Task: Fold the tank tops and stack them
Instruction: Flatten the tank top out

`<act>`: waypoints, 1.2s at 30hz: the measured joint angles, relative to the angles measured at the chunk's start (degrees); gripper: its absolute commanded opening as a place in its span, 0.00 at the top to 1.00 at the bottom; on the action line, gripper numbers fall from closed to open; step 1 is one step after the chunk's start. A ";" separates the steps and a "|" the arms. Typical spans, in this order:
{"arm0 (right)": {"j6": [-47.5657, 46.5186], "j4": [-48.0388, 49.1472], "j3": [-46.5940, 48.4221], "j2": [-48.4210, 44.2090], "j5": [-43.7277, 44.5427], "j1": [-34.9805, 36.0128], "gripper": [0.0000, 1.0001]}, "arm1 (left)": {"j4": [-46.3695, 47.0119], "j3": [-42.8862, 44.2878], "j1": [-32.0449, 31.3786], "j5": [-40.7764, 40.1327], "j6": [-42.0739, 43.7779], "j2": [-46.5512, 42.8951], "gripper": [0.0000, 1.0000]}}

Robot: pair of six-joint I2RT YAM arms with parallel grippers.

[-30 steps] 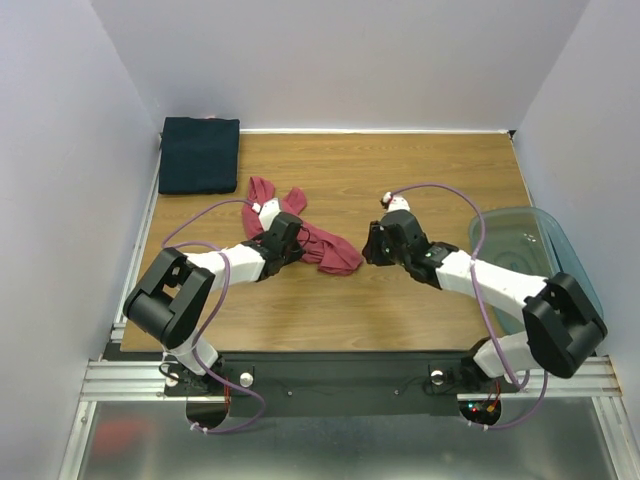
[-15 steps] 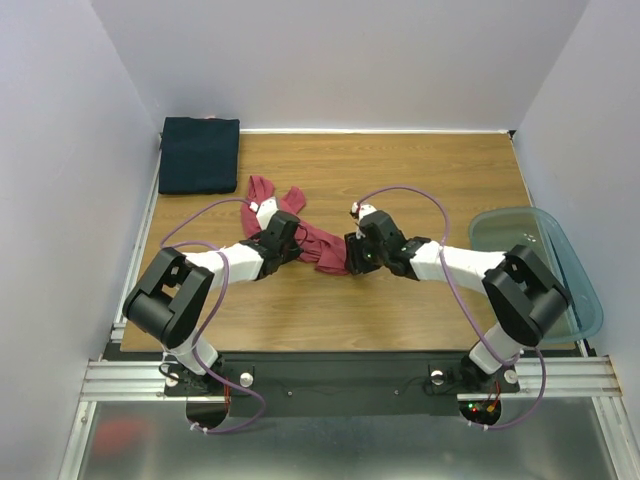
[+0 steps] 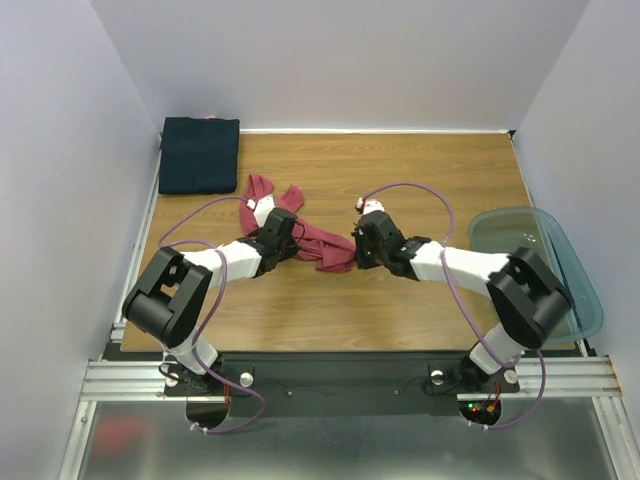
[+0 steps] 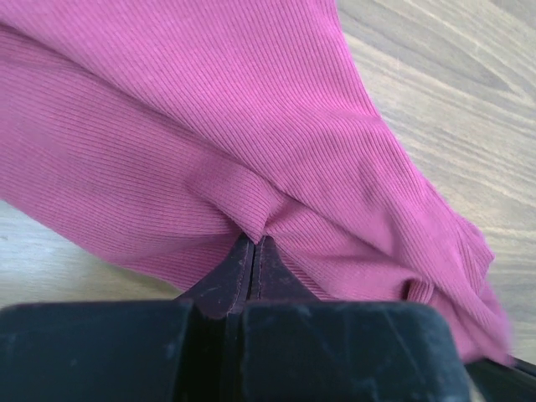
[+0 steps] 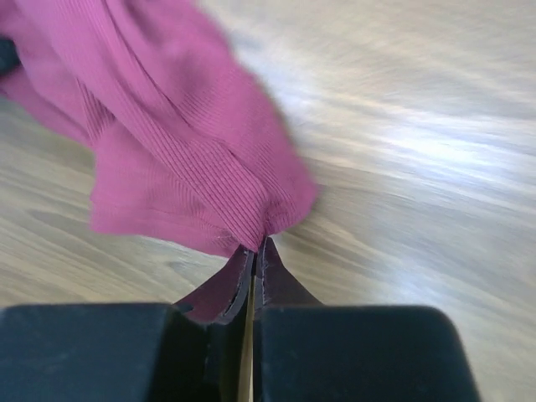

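Note:
The rose-red tank top lies crumpled on the wooden table between my two arms. My left gripper is shut on a fold of it. My right gripper is shut on its right end. The dark navy tank top lies folded as a flat rectangle at the far left corner, away from both grippers.
A translucent blue-green plastic tub sits at the right edge of the table. White walls close in the far side and both sides. A metal rail runs along the near edge.
My right gripper came down on the red top's right end and shut on it. My left gripper has stayed shut on the top, with little movement.

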 measured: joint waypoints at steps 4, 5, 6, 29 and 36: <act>2.01 -4.52 0.20 -8.37 5.09 0.00 1.00 | -0.61 0.26 1.77 -0.04 0.63 -0.20 1.00; 2.43 -5.68 0.55 -11.02 6.14 0.00 1.00 | -1.09 0.50 2.29 -0.07 0.74 -0.31 1.00; 2.91 -6.82 0.98 -13.66 6.80 0.00 1.00 | -1.60 0.85 2.82 -0.09 0.90 -0.35 1.00; 16.48 -25.03 0.00 -36.87 25.07 0.33 1.00 | -17.25 44.76 2.47 3.85 13.86 22.36 1.00; 15.43 -28.35 7.08 -28.98 27.71 0.35 1.00 | -18.12 46.34 2.45 6.21 15.45 23.02 0.79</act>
